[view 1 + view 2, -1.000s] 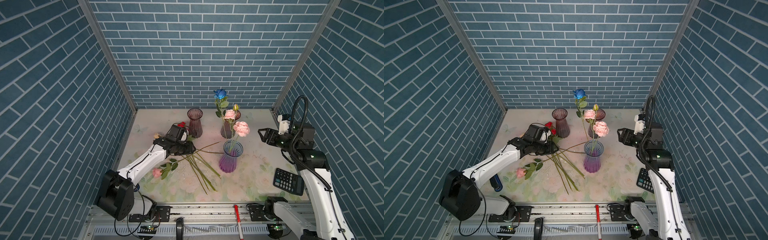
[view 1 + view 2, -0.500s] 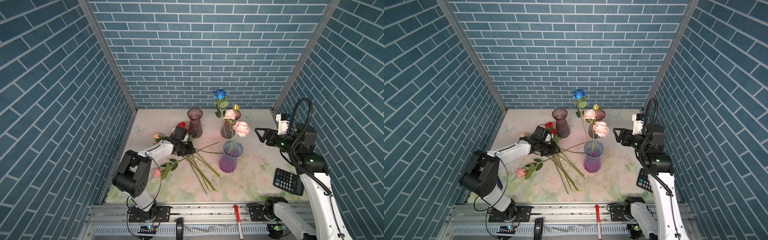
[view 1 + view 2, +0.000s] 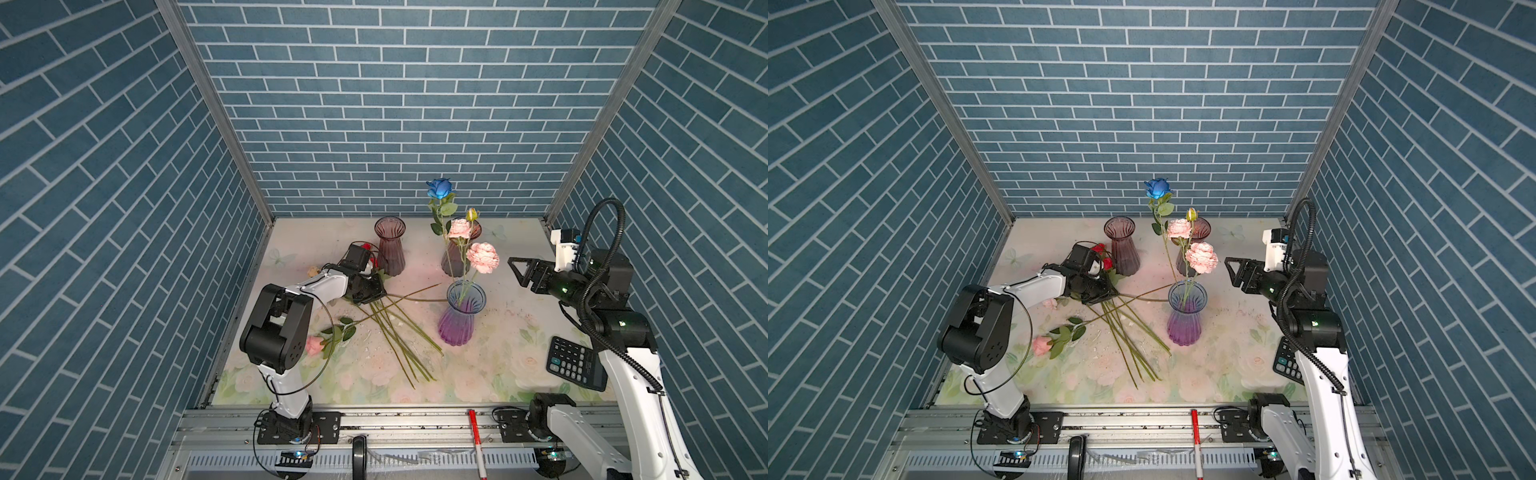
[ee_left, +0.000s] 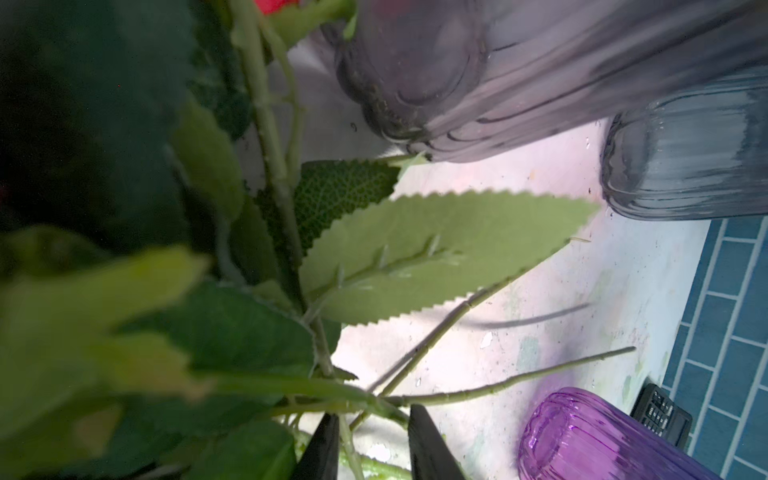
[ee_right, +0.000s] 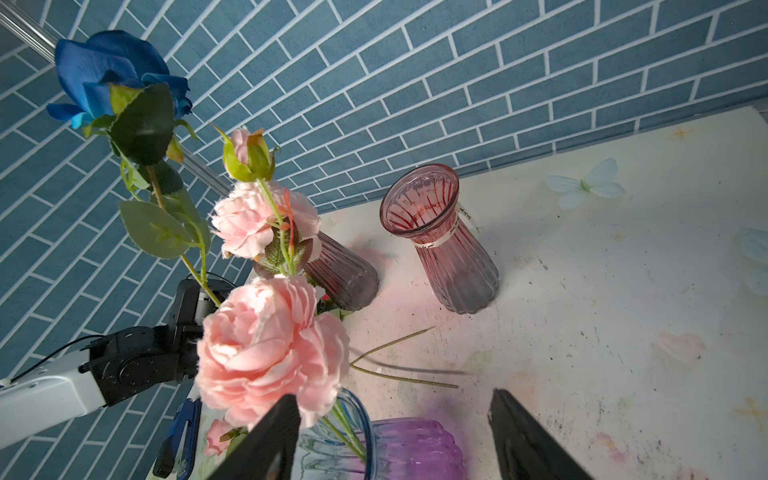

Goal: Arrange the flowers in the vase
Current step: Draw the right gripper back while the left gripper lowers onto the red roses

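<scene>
A purple vase [image 3: 457, 328] with a blue rim stands mid-table and holds a blue rose [image 3: 439, 189], two pink peonies [image 3: 483, 257] and a bud. Several loose flowers lie left of it, their green stems [image 3: 395, 332] fanned out, with a pink rose [image 3: 313, 345] in front and red blooms [image 3: 1100, 249] at the back. My left gripper [image 3: 376, 291] is low over the leafy part of this pile. In the left wrist view its jaws [image 4: 374, 415] stand narrowly apart with thin stems crossing between them. My right gripper [image 3: 515, 272] hangs open and empty, right of the peonies.
Two empty mauve glass vases [image 3: 390, 245] [image 5: 440, 245] stand behind the pile, one close to my left gripper. A black calculator [image 3: 575, 368] lies at the front right under my right arm. Brick-pattern walls close in three sides. A red-and-white pen [image 3: 476, 440] lies on the front rail.
The left arm's elbow has moved right and toward the back of the table while the gripper stayed at the stems, and its jaws have narrowed. The right gripper drifted slightly left toward the peonies.
</scene>
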Robot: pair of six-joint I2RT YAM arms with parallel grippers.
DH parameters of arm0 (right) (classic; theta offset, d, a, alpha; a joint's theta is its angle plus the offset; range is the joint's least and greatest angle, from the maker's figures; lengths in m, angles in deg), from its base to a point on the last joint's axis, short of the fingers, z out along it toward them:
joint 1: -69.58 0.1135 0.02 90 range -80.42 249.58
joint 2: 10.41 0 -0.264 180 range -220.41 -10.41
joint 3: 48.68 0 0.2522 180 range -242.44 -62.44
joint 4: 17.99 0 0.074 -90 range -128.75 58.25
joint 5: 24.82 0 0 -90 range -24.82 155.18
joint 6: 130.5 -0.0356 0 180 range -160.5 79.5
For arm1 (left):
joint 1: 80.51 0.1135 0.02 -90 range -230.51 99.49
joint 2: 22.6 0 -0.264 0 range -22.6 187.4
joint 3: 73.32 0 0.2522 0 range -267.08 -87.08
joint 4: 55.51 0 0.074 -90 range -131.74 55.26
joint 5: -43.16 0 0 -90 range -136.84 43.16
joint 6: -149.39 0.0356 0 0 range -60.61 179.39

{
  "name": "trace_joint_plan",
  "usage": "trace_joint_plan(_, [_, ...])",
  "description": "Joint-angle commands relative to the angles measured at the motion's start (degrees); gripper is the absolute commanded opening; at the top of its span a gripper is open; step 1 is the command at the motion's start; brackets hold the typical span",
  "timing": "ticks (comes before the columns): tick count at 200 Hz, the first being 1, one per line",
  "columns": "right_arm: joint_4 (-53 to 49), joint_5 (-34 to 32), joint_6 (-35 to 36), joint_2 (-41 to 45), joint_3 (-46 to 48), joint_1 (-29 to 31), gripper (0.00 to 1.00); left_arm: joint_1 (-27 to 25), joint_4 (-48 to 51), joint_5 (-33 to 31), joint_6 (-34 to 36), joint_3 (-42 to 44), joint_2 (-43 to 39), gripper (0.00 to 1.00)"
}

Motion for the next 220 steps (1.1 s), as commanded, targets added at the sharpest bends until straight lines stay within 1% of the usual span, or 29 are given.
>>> trace_joint_plan(1, [0.7, 1.1, 2.2, 0.8, -0.4, 0.3, 0.74, 0.1, -0.8, 1.0, -1.0, -1.3, 0.8, 0.27])
trace_joint_plan(24, [0.8, 1.1, 2.2, 0.7, -0.6, 0.4, 0.74, 0.2, -1.0, 1.4, -1.3, -1.4, 0.8, 0.24])
trace_joint_plan(52, [0.8, 1.1, 2.3, 0.5, -1.0, 0.5, 0.74, 0.2, -1.0, 2.1, -1.2, -1.3, 0.8, 0.16])
trace_joint_plan(89, [0.8, 1.1, 2.2, 0.4, -1.3, 0.5, 0.74, 0.2, -1.5, 3.0, -1.9, -0.9, -0.4, 0.08])
trace_joint_plan(102, [0.8, 1.1, 2.2, 0.5, -1.3, 0.5, 0.74, 0.2, -1.7, 3.2, -2.3, -0.9, -1.1, 0.07])
trace_joint_plan(116, [0.6, 1.1, 2.2, 0.5, -1.3, 0.5, 0.74, 0.2, -1.6, 3.3, -2.7, -1.1, -1.6, 0.08])
trace_joint_plan(123, [0.6, 1.1, 2.2, 0.6, -1.3, 0.5, 0.74, 0.2, -1.4, 3.3, -2.9, -1.2, -1.7, 0.12])
trace_joint_plan(137, [0.7, 1.1, 2.2, 0.7, -1.2, 0.5, 0.74, 0.2, -1.3, 3.4, -3.1, -1.2, -1.5, 0.22])
trace_joint_plan(155, [0.7, 1.2, 2.2, 0.9, -1.1, 0.5, 0.74, 0.2, -0.8, 3.2, -3.4, -1.3, -1.0, 0.27])
trace_joint_plan(209, [0.0, 1.3, 2.5, 1.6, -1.0, 0.5, 0.74, 0.4, -1.3, 3.2, -3.3, -1.6, 1.7, 0.27])
trace_joint_plan(220, [-0.1, 1.3, 2.6, 1.7, -0.9, 0.5, 0.74, 0.5, -1.7, 3.8, -3.1, -1.6, 2.2, 0.26])
